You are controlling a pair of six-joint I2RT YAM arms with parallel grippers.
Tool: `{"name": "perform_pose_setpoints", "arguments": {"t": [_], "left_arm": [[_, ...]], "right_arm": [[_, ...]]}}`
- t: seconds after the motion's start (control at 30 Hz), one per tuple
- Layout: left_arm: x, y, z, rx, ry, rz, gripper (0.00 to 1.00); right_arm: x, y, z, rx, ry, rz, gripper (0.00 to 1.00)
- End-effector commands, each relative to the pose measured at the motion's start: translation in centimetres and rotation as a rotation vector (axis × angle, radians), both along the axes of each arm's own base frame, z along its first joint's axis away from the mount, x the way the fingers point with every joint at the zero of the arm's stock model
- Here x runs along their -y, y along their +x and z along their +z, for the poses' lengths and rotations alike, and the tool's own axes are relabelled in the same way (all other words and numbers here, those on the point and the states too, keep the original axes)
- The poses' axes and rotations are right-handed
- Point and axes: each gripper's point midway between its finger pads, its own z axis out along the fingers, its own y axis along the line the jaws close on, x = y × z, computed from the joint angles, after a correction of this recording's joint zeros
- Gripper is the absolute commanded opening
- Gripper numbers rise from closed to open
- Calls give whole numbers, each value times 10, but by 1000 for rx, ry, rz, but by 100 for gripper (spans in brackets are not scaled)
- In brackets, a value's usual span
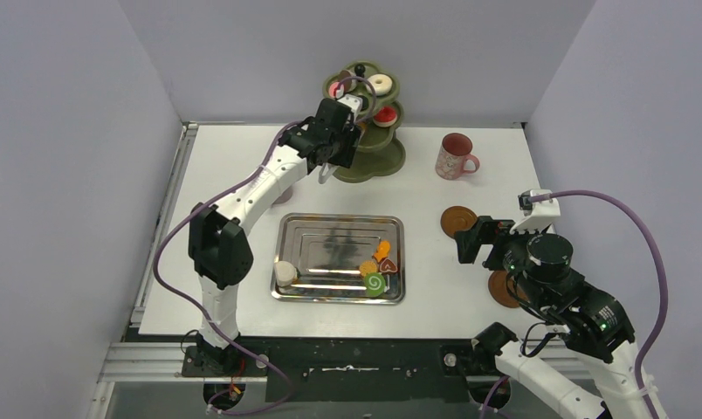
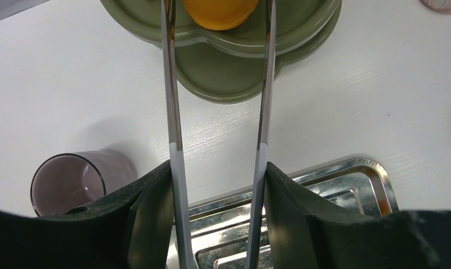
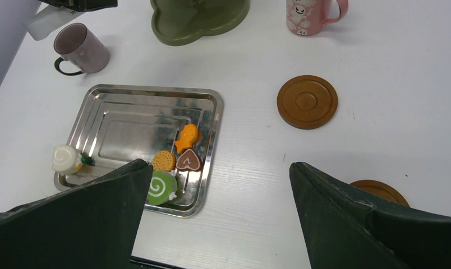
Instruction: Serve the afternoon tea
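The left pincer [image 2: 217, 168] grips the metal tongs [image 2: 174, 112] by pressing both blades from outside, and the blades reach over the olive-green stand [image 2: 229, 84] with an orange sweet [image 2: 219, 11] lying between them on an upper tier; their tips run out of view. The right pincer [image 3: 217, 165] hangs wide open and empty above the worktop [image 3: 257, 56], near the 2 brown coasters [image 3: 307, 102]. 5 sweets lie in the steel tray [image 3: 128, 112], including a green swirl roll [image 3: 160, 188]; the mauve mug [image 3: 80, 47] stands beyond its far-left corner and the pink mug [image 1: 455, 157] right of the stand.
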Motion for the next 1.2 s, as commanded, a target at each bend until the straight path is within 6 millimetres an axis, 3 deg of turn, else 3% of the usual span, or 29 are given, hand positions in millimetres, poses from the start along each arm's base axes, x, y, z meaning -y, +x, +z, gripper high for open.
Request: {"name": "perform_pose_setpoints", "arguments": {"t": [0.0, 0.37, 0.7, 0.93, 1.17], "left_arm": [[1, 16, 58, 150, -67, 6, 52], [-5, -6, 62, 125, -91, -15, 52], [-24, -46, 58, 67, -93, -34, 51], [-54, -89, 51, -7, -92, 25, 49], [-89, -145, 38, -109, -79, 84, 49]], "right_arm": [[4, 2, 18, 58, 29, -22, 100], [5, 0, 16, 58, 28, -23, 100], [5, 0, 14, 51, 23, -20, 100], [5, 0, 12, 44, 17, -19, 100], [6, 0, 7, 20, -11, -18, 100]]}}
